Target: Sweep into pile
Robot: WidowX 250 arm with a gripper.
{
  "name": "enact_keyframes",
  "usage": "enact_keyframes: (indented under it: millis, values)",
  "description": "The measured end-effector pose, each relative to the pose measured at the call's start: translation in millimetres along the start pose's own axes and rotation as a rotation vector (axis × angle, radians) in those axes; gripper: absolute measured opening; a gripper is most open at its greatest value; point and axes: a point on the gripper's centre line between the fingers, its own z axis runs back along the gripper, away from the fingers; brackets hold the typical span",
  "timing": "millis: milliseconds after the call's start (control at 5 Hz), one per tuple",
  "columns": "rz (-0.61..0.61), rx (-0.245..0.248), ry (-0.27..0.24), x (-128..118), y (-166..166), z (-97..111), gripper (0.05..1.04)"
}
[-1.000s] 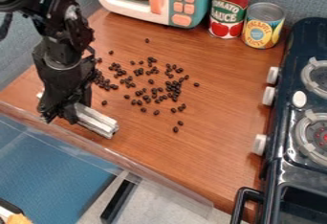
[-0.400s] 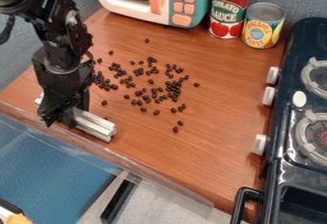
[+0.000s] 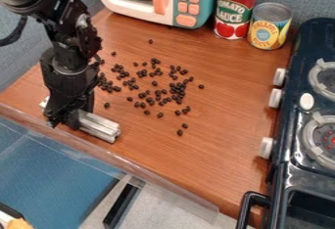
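In the camera view, one silver bar point(image 3: 99, 126) is pinched by the one black gripper point(image 3: 64, 119) near the counter's point(image 3: 216, 169) clear edging, with an end left sticking out on either side. Dozens of dark beans point(image 3: 175, 91), too crowded to be counted exactly, are scattered across the counter, beyond the bar and mostly to the image-right of the gripper. Two cans point(image 3: 233, 15) point(image 3: 270, 30), one toy microwave point(image 3: 187, 0) and one stove point(image 3: 298, 174) are also seen.
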Motion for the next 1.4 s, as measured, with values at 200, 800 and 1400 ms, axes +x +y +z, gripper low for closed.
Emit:
enact_keyframes:
  millis: [200, 800, 1400]
  values:
    - [0.025, -0.005, 0.018, -4, -12, 0, 0.368]
    - [0.077, -0.018, 0.032, -28, -53, 4, 0.368]
    - [0.141, -0.031, 0.009, -30, -91, 2, 0.368]
